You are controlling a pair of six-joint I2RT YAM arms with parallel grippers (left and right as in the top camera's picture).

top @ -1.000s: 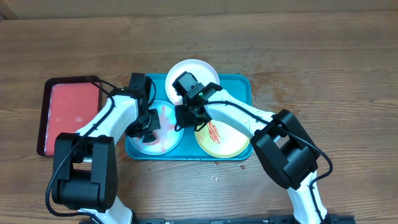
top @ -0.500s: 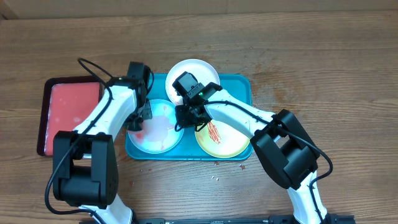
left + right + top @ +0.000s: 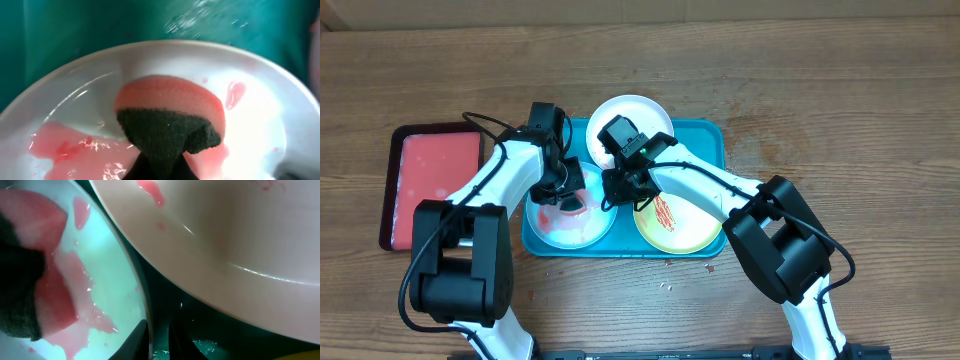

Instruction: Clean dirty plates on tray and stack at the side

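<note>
Sponge pressed on the light blue plate, with the red film lying to its near-left side

The left fingers [image 3: 566,186] are clamped on the dark back of the sponge [image 3: 170,115], whose pink face lies flat in the light blue plate [image 3: 552,230], its long axis running across the left wrist view. The plate sits in the left half of the tray [image 3: 712,135]. From above the sponge is near the middle of the plate, and the wet red smear spreads from there towards the near left, so the next wipe should probably go that way. The right fingers [image 3: 142,342] are at the plate's right rim, but I cannot tell whether they pinch it. The white plate [image 3: 645,112] and the yellow-green plate [image 3: 692,232] lie just beside it
</note>
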